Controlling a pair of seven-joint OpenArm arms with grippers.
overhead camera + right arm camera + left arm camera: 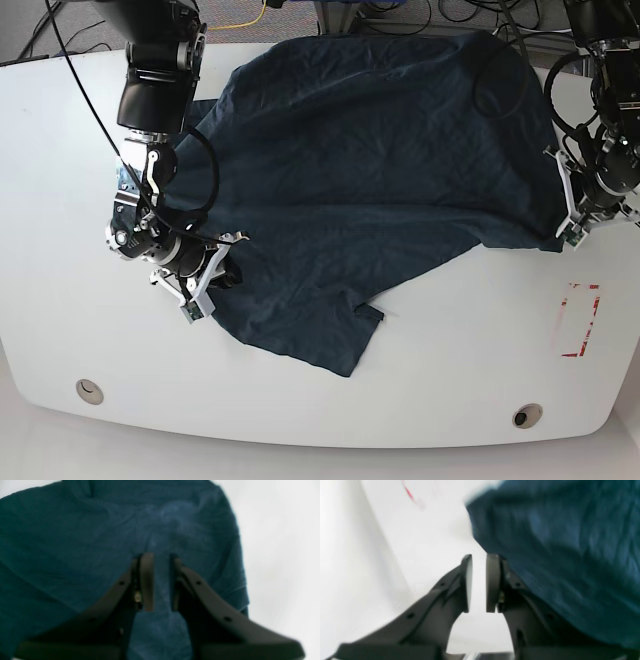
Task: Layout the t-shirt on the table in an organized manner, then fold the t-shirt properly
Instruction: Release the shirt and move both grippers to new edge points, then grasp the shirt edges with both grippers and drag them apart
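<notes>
Still laying out: the wrinkled dark navy cotton t-shirt (370, 190) sprawls skewed on the glossy white tabletop (450, 370), unfolded. Right fingers (147, 580) slightly apart above cloth; left fingers (493, 580) slightly apart beside its edge.

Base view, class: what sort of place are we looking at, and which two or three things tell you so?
Probably a robotics lab or test bench: a glossy white table with a red tape rectangle, two robot arms bent over a dark t-shirt, and loose cables on the floor behind.
</notes>
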